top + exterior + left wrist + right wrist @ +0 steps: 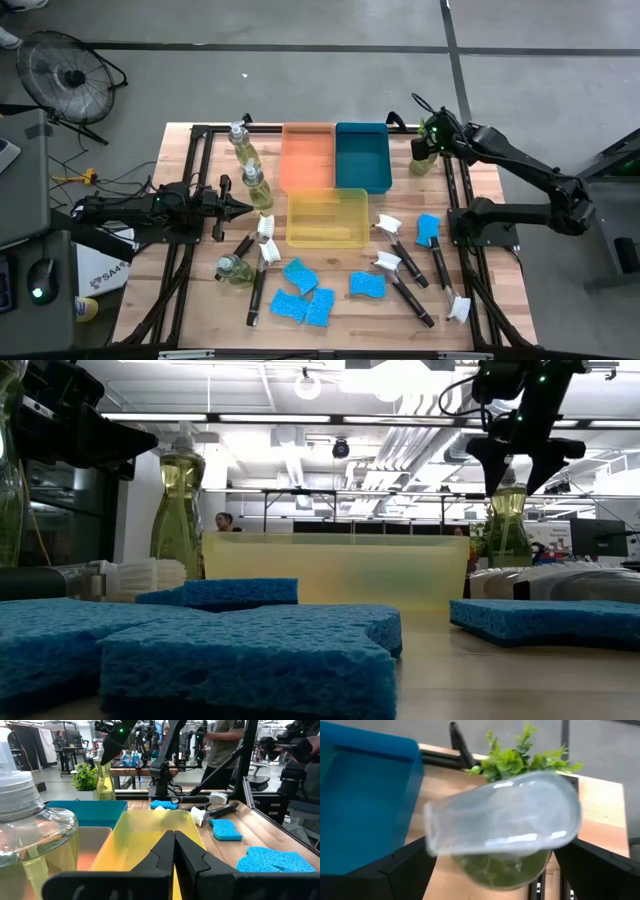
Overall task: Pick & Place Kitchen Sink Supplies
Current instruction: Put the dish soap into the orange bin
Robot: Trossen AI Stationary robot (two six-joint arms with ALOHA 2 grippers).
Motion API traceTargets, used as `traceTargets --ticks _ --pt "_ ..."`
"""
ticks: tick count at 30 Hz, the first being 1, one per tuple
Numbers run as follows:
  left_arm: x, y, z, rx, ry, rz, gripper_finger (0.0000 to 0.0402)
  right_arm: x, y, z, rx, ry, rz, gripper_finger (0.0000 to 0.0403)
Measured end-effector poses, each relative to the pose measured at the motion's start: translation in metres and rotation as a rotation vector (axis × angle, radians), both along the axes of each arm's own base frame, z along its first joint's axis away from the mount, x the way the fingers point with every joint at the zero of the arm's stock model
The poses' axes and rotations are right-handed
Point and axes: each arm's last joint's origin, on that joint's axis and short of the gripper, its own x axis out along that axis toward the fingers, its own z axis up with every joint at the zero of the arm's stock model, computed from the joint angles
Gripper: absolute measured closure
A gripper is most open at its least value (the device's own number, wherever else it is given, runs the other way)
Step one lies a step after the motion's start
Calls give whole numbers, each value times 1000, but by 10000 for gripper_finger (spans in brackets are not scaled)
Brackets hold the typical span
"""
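— What was the left gripper [243,208] doing?
— Its fingers were pressed together, empty, left of the yellow plastic tray [327,237].
— And the right gripper [428,142]?
— Spread around a clear bottle of yellowish soap [508,525] at the far right, by the green plant [526,751].

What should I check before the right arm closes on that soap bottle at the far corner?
1. Right tool over the soap bottle: ok, its open fingers straddle the top in the low view.
2. Bottle upright: ok.
3. Potted plant clear of the grasp: cannot tell; it sits right behind the bottle.
4. Teal tray free to receive: ok, nothing visible inside.
5. Left tool out of the way: ok, shut and empty near the yellow tray.
6. Fingers low enough on the bottle: cannot tell.
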Motion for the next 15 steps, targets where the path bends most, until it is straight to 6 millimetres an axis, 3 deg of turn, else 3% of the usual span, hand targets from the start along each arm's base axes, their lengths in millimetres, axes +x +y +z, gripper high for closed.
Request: traceTargets --ticks 15 --pt "0 0 0 0 0 0 401 -2 -4 -1 7 0 -20 71"
